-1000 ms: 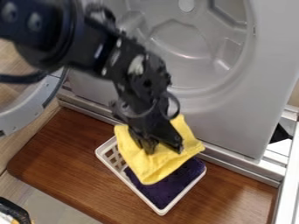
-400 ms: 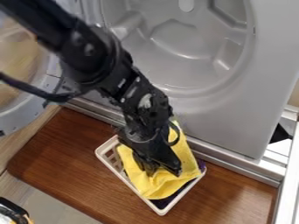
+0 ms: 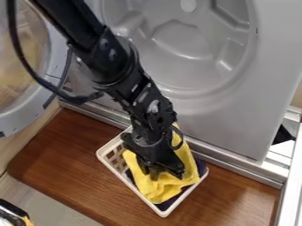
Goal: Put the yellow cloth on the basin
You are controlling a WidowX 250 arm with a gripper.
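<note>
Gripping yellow cloth (image 3: pixel 156 190) beneath them, black fingers (image 3: pixel 177 168), over the white basin (image 3: pixel 128 183).

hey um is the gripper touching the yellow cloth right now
Touching. The camera view shows the lower end of the gripper down in the yellow cloth, with folds bunched up against it.

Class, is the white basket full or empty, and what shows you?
Not empty: the yellow cloth lies in the white basket, with dark purple fabric beneath it.
</note>
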